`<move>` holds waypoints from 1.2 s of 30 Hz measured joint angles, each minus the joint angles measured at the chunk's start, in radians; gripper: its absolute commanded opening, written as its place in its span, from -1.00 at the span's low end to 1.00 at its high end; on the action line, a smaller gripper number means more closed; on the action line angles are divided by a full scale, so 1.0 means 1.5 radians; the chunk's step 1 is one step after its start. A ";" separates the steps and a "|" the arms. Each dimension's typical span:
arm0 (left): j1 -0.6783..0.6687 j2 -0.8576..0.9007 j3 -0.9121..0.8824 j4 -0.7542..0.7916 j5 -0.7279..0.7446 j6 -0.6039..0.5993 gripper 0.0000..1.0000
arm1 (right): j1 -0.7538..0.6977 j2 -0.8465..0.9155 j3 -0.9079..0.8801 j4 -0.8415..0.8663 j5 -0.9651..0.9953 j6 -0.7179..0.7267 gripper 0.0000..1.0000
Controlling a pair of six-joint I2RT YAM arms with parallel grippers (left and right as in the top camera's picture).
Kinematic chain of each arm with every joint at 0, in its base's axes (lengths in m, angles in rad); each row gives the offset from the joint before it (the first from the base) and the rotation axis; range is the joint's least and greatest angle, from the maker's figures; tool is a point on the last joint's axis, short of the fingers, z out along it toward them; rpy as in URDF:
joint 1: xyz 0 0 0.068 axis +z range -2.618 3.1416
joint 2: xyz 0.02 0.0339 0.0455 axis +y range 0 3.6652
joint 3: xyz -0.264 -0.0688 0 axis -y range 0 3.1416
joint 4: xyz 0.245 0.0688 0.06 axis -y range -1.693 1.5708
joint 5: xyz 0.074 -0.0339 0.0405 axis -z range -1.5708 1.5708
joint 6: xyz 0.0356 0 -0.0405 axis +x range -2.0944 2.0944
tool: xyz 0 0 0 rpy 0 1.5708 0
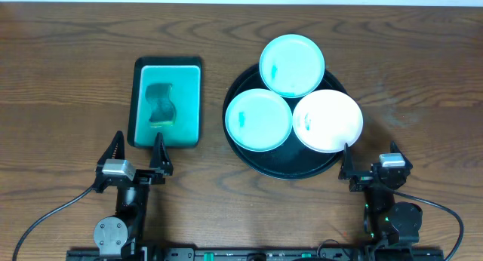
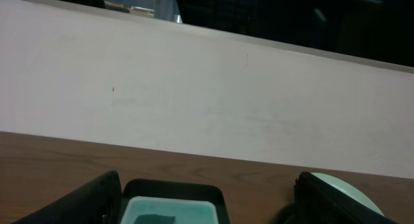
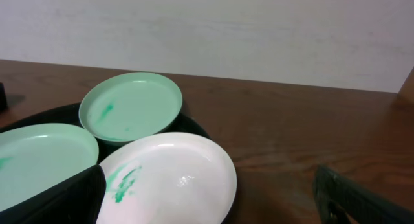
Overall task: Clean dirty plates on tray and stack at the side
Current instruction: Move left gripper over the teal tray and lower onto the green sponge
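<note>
Three small plates lie on the round black tray (image 1: 278, 167): a mint one at the back (image 1: 292, 64), a mint one at the left (image 1: 258, 119) and a white one at the right (image 1: 327, 121), each with teal smears. In the right wrist view the white plate (image 3: 174, 179) is nearest, with the back mint plate (image 3: 131, 106) and the left mint plate (image 3: 39, 160) beyond it. My left gripper (image 1: 136, 153) is open and empty, just in front of the teal dish. My right gripper (image 1: 371, 161) is open and empty at the tray's front right edge.
A rectangular teal dish (image 1: 167, 102) holding a sponge (image 1: 160, 104) stands left of the tray; it also shows in the left wrist view (image 2: 169, 211). A pale wall runs behind the table's far edge.
</note>
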 measured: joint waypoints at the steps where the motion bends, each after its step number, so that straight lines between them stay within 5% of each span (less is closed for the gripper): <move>1: 0.000 0.000 0.000 0.000 0.000 0.000 0.72 | 0.000 0.000 0.000 0.000 0.000 0.000 0.99; 8: 0.000 0.037 0.045 -0.012 0.000 0.012 0.72 | 0.000 0.000 0.000 0.000 0.000 0.000 0.98; 15: 0.000 0.245 0.203 -0.068 0.000 0.054 0.72 | 0.000 0.001 0.000 0.000 0.000 0.000 0.98; 24: 0.001 0.562 0.516 -0.327 0.068 0.082 0.72 | 0.000 0.002 0.000 0.000 0.000 0.000 0.99; 31: 0.001 0.615 0.572 -0.319 0.183 0.125 0.72 | 0.000 0.002 0.000 0.000 0.000 -0.002 0.98; 36: 0.001 0.662 0.646 -0.455 0.116 0.124 0.72 | 0.000 0.002 0.000 0.000 0.000 -0.002 0.99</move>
